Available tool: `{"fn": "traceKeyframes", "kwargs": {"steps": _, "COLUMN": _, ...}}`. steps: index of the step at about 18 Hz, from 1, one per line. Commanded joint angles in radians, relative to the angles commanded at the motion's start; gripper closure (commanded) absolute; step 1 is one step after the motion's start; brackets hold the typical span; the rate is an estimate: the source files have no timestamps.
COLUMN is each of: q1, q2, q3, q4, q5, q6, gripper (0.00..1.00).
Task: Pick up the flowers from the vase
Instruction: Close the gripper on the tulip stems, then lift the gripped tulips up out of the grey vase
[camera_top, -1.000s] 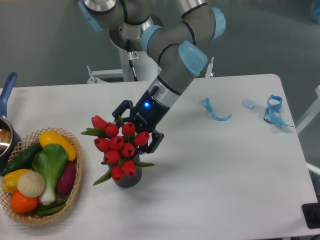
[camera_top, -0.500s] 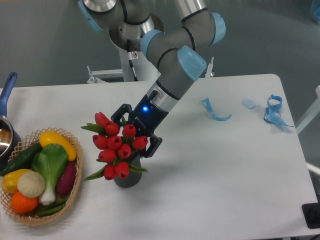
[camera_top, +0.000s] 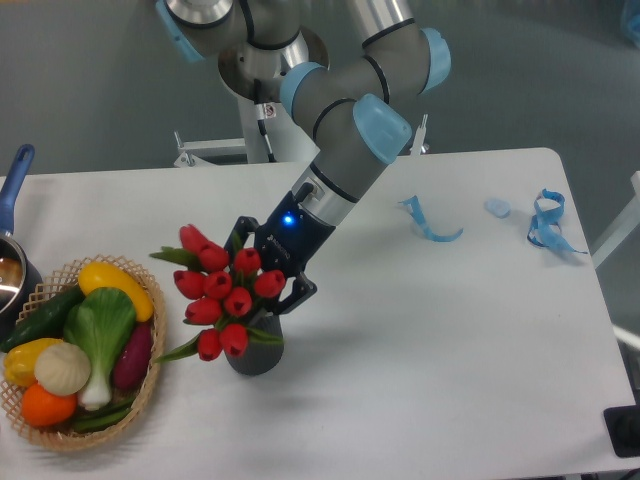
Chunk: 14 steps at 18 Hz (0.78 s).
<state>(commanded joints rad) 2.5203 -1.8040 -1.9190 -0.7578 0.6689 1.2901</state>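
The gripper reaches down from the arm into the back of the flowers, and its dark fingers stand a moderate way apart on either side of the bunch, one showing at the upper left behind the blooms and one at the lower right beside them; the red buds hide the place where fingers and stems would meet, so it cannot be told whether the gripper has closed on them. The flowers lie just in front of and below the gripper, leaning away from it, with their lower end at the mouth of the vase, which stands on the surface directly below the gripper. There is one vase and one bunch, with about ten red buds visible and a few green leaves sticking out at its edges. Well off to the far side of the flowers from the gripper sits one wicker basket holding a heap of toy vegetables, and beyond it, at the frame edge, a pot with a blue handle. On the gripper's other side, well apart, lie blue ribbon scraps, roughly three pieces.
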Motion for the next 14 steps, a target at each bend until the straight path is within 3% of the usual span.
{"fn": "traceKeyframes", "kwargs": {"steps": 1, "q1": 0.002, "q2": 0.0, "q3": 0.0, "q4": -0.002, "q5": -0.009, "q6": 0.0, "gripper": 0.7}}
{"fn": "traceKeyframes", "kwargs": {"steps": 7, "q1": 0.011, "q2": 0.012, "q3": -0.003, "q4": -0.002, "q5": -0.037, "q6": -0.028, "gripper": 0.7}}
{"fn": "traceKeyframes", "kwargs": {"steps": 14, "q1": 0.032, "q2": 0.086, "q3": 0.023, "q4": -0.002, "q5": -0.1, "q6": -0.123, "gripper": 0.69}}
